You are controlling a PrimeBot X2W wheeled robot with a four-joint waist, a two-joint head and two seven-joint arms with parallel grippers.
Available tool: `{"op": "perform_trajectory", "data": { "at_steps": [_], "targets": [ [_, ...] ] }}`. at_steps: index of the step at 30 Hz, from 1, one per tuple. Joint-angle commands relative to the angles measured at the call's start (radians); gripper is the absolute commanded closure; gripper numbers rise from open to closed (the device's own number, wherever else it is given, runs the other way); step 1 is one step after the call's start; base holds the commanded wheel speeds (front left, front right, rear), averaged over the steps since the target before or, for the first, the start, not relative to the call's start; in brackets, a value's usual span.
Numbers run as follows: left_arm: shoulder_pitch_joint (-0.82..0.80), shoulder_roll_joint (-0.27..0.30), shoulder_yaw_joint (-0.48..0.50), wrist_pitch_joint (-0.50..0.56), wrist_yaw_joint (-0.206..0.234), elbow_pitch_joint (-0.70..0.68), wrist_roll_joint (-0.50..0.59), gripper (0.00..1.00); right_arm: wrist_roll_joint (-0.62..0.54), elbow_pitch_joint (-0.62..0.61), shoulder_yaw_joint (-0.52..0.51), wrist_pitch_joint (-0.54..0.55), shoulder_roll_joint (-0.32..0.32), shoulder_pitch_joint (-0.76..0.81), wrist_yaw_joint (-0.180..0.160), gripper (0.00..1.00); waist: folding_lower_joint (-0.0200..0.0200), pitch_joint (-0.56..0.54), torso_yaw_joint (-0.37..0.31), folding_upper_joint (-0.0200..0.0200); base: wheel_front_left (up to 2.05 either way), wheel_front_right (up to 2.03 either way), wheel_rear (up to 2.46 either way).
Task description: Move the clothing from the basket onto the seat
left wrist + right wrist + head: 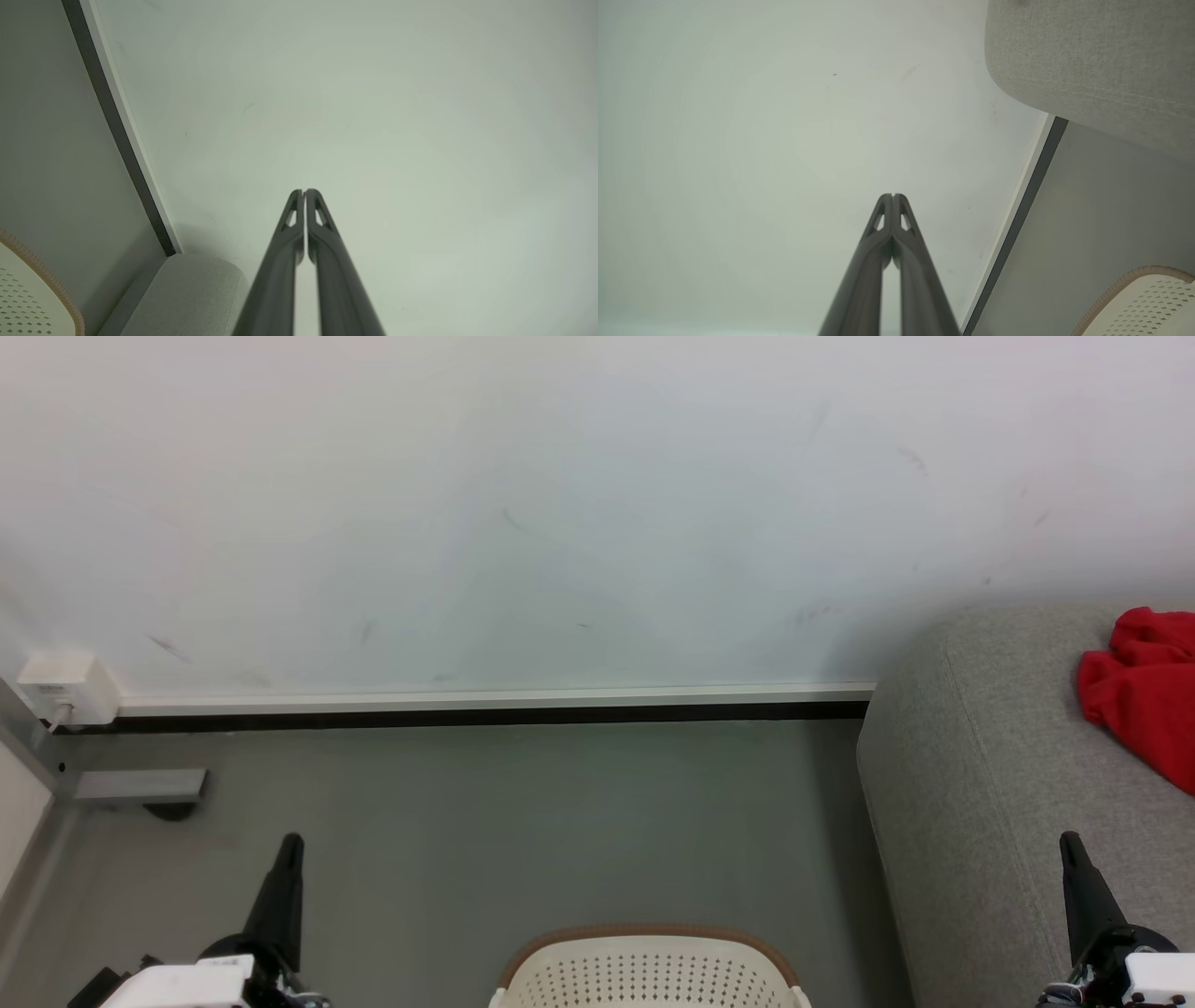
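The red clothing lies crumpled on the grey seat at the right edge of the head view. The cream basket with its brown rim stands on the floor at the bottom centre; only its far rim and wall are in frame. My left gripper points up at the lower left, shut and holding nothing, with its tips together. At the lower right my right gripper rises in front of the seat, also shut and bare. The basket's rim and the seat's corner show in the left wrist view.
A white wall with a pale skirting and dark strip runs behind the grey floor. A white socket box and a grey metal foot sit at the far left.
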Motion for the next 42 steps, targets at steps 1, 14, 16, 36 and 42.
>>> {"op": "perform_trajectory", "data": {
  "at_steps": [1,14,16,36,42],
  "targets": [
    [-0.008,0.005,0.002,0.004,-0.005,-0.003,-0.014,1.00,0.000,0.003,-0.004,0.004,-0.006,-0.013,-0.002,1.00,0.0000,0.000,0.000,-0.0001,0.00,0.00,0.00],
    [-0.008,0.005,0.002,0.004,-0.005,-0.003,-0.014,1.00,0.000,0.003,-0.005,0.004,-0.006,-0.013,-0.002,1.00,0.0000,0.000,0.000,-0.0001,0.00,0.00,0.00],
    [-0.008,0.005,0.002,0.004,-0.005,-0.003,-0.014,1.00,0.000,0.003,-0.005,0.004,-0.006,-0.013,-0.002,1.00,0.0000,0.000,0.000,-0.0001,0.00,0.00,0.00],
    [-0.008,0.005,0.002,0.004,-0.005,-0.003,-0.014,1.00,0.000,0.003,-0.005,0.004,-0.006,-0.013,-0.002,1.00,0.0000,0.000,0.000,-0.0001,0.00,0.00,0.00],
    [-0.008,0.005,0.002,0.004,-0.005,-0.003,-0.014,1.00,0.000,0.003,-0.005,0.004,-0.006,-0.013,-0.002,1.00,0.0000,0.000,0.000,-0.0001,0.00,0.00,0.00]
  ]
}}
